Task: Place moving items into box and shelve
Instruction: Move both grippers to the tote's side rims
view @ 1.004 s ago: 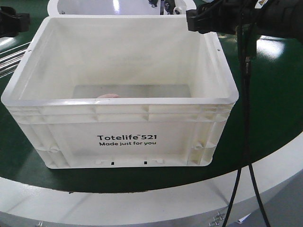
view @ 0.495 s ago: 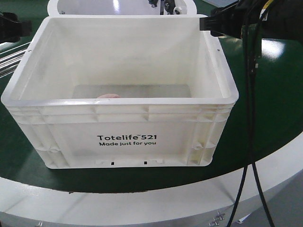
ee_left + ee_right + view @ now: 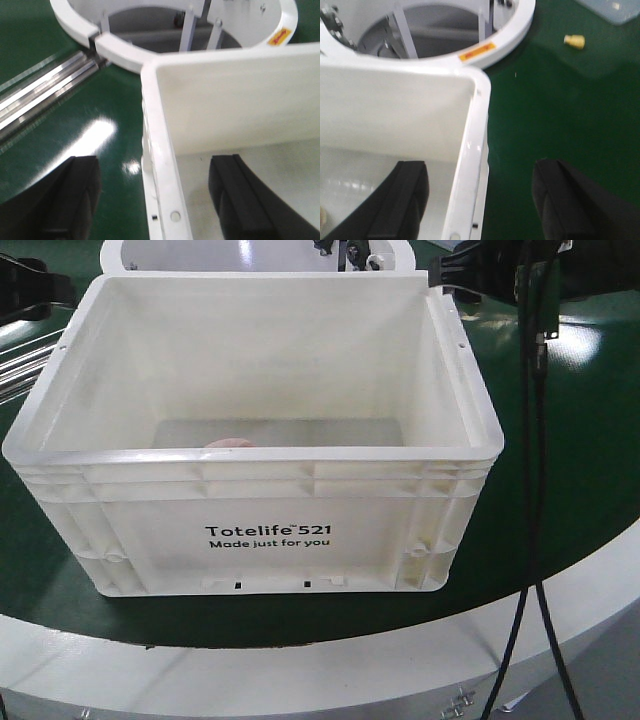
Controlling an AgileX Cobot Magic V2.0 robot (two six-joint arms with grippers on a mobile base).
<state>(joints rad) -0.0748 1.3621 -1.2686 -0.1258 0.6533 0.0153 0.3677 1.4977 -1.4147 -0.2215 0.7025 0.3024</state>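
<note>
The green bench (image 3: 585,430) is largely taken up by the big white box (image 3: 265,530), which stands upright with its printed wall on the near side. A white ring-shaped structure (image 3: 120,50) is seen just beyond the box's far wall.

The left hand (image 3: 156,172) is held at the box's far-left corner. Its fingers are spread, with both outside the box, so the left wall is not gripped.

The right hand (image 3: 482,175) is held at the far-right corner, spread across the right wall, with nothing pinched.

A moving item (image 3: 228,443), a pinkish lump, lies on the box floor against the near wall, left of centre.
</note>
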